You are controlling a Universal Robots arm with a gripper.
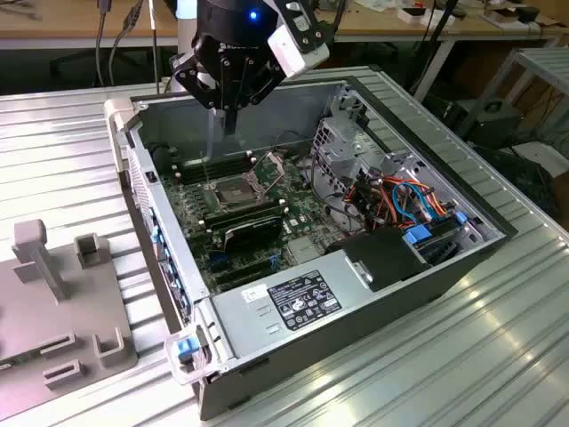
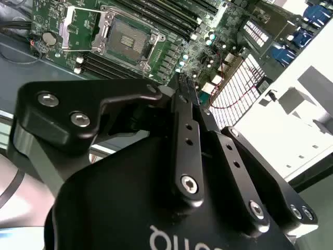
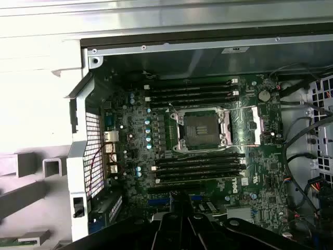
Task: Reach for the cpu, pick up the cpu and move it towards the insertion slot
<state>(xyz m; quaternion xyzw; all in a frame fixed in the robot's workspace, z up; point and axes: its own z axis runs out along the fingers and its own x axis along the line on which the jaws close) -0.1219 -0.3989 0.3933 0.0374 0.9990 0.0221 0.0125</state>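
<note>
My gripper (image 1: 229,123) hangs over the back of the open computer case, above the motherboard, with its black fingers pressed together and pointing down. The insertion slot (image 1: 233,189) lies below and a little forward of it, a square socket with a dark, bare centre. Its hinged retention plate (image 1: 269,167) is swung up and open. Both wrist views show the slot (image 2: 127,39) (image 3: 200,129) beyond the shut gripper (image 2: 186,88) (image 3: 182,200). The cpu is hidden; I cannot tell whether anything sits between the fingers.
Long memory slots (image 3: 197,166) flank the socket, and a black card (image 1: 253,233) stands just in front of it. A metal drive cage (image 1: 351,142), coloured cables (image 1: 409,200) and the power supply (image 1: 302,298) fill the exterior view's right. A grey fixture (image 1: 53,302) sits outside the case.
</note>
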